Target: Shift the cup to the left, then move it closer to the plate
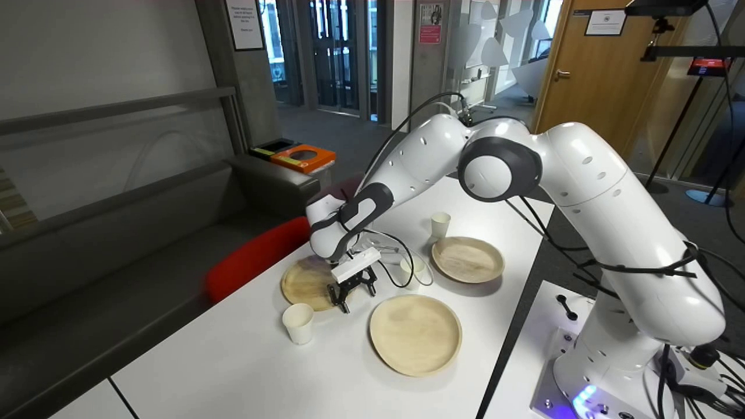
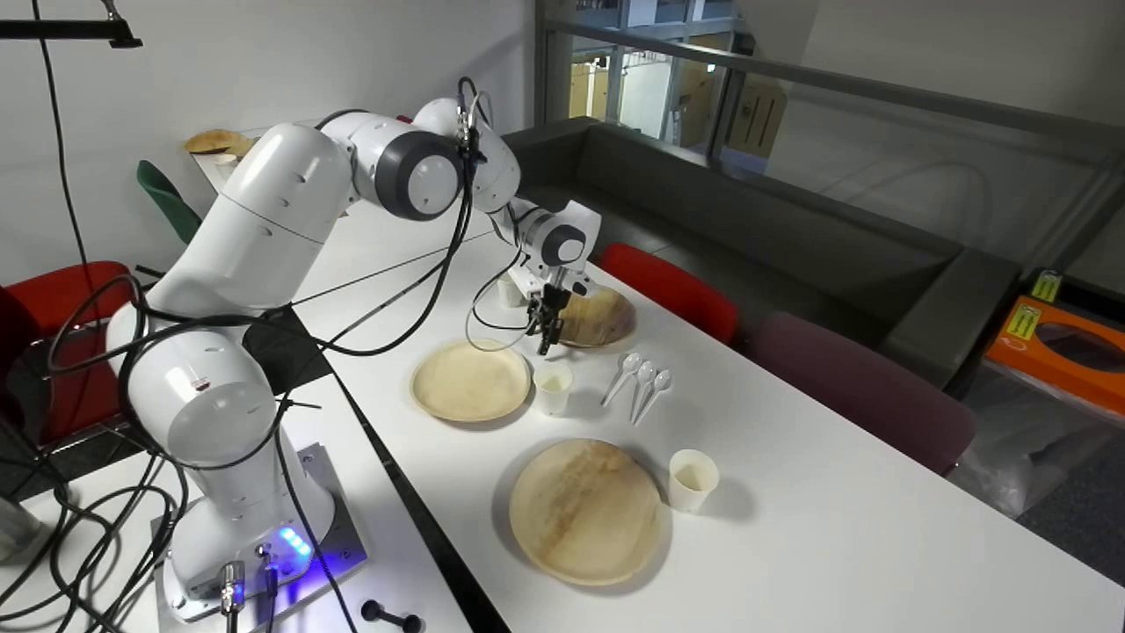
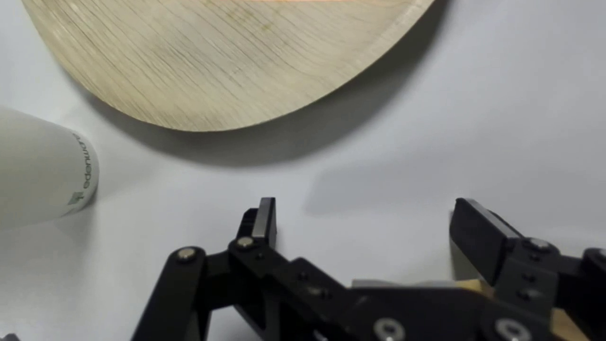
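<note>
Three small white cups stand upright on the table among three round tan plates. I cannot tell which cup and plate are meant. My gripper (image 1: 359, 300) is open and empty over the table, by the edge of the far plate (image 1: 298, 288). In the wrist view the fingers (image 3: 364, 201) stand wide apart over bare table. A pale plate (image 3: 227, 61) lies ahead of them and a cup (image 3: 42, 170) stands at the left, apart from the fingers. In an exterior view the cups are the far cup (image 2: 509, 292), middle cup (image 2: 554, 389) and near cup (image 2: 692, 481).
Several clear spoons (image 2: 642, 384) lie beside the middle cup. The middle plate (image 2: 471, 382) and near plate (image 2: 587, 512) lie on the robot's side of the table. Red chairs (image 1: 259, 259) stand at its far edge. A cable loop hangs by the gripper.
</note>
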Action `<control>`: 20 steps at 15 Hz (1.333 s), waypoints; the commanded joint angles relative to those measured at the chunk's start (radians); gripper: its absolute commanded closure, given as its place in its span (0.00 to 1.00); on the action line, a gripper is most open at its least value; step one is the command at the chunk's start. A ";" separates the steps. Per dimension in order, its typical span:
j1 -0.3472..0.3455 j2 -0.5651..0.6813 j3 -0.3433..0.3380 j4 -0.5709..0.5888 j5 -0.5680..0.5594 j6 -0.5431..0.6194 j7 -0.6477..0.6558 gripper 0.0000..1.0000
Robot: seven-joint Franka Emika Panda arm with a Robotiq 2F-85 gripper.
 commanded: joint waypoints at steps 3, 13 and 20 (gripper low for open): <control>0.013 -0.003 -0.028 0.011 -0.024 0.053 0.025 0.00; 0.032 0.000 -0.050 -0.018 -0.129 0.261 -0.036 0.00; 0.080 -0.106 -0.045 -0.217 -0.282 0.254 -0.174 0.00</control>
